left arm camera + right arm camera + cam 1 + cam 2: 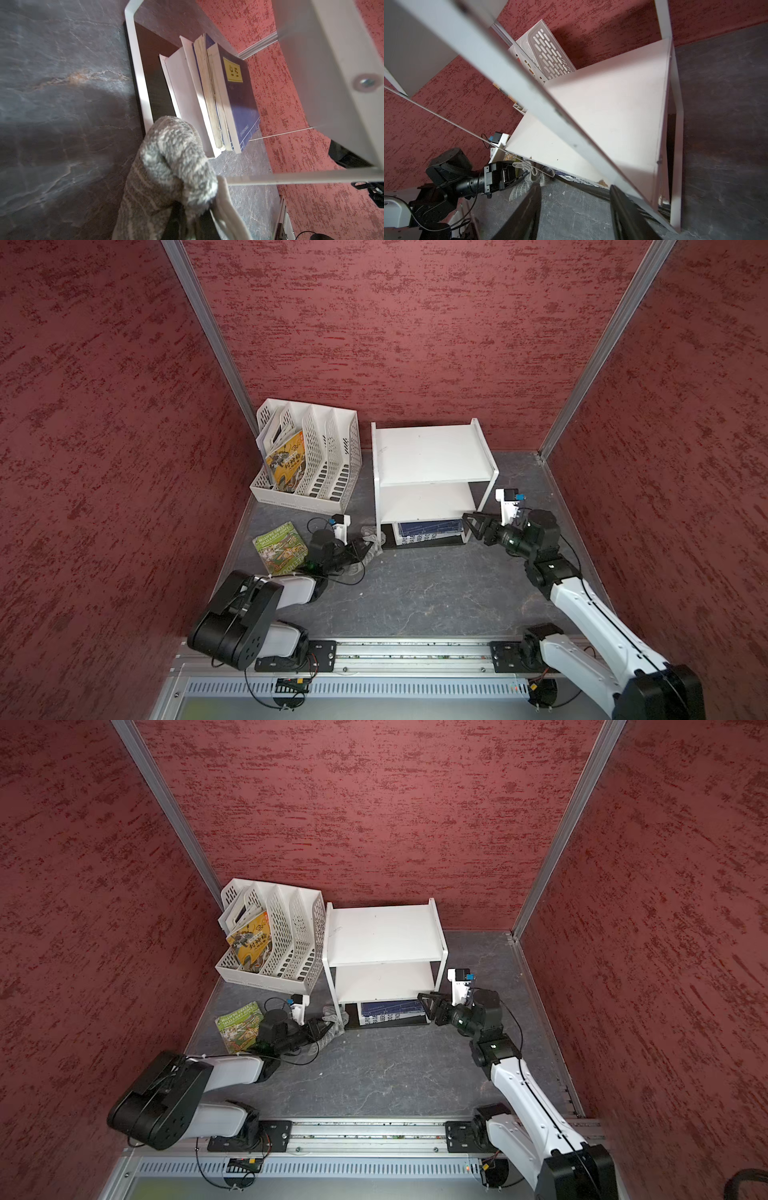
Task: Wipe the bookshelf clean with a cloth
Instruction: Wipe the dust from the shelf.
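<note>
Listing the holdings on the dark table [424, 597], we take twelve o'clock as the rear wall [415, 323].

- Item: the bookshelf [428, 452], white, three tiers, centre rear. Its top and middle boards are bare, and blue books [428, 528] sit on the bottom tier.
- Item: the cloth [371, 534], at the shelf's seven o'clock corner. It is bunched and pinched in the left gripper [368, 549], whose jaws are pressed together on it (the fabric buries the fingertips in the left wrist view).
- Item: the right gripper [469, 522], jaws spread, at the shelf's thin frame leg [482, 506] at four o'clock. We cannot tell whether it touches.
- Obstacles: a perforated file rack [351, 448] stands just beside the shelf at its ten o'clock, holding a yellow-covered book [286, 460]. A green paperback [278, 545] lies flat at nine o'clock of the left gripper, partly hidden by that arm.
- Open room: we note bare table from the shelf's six o'clock to the mounting rail [415, 655]. Red walls close three sides.
</note>
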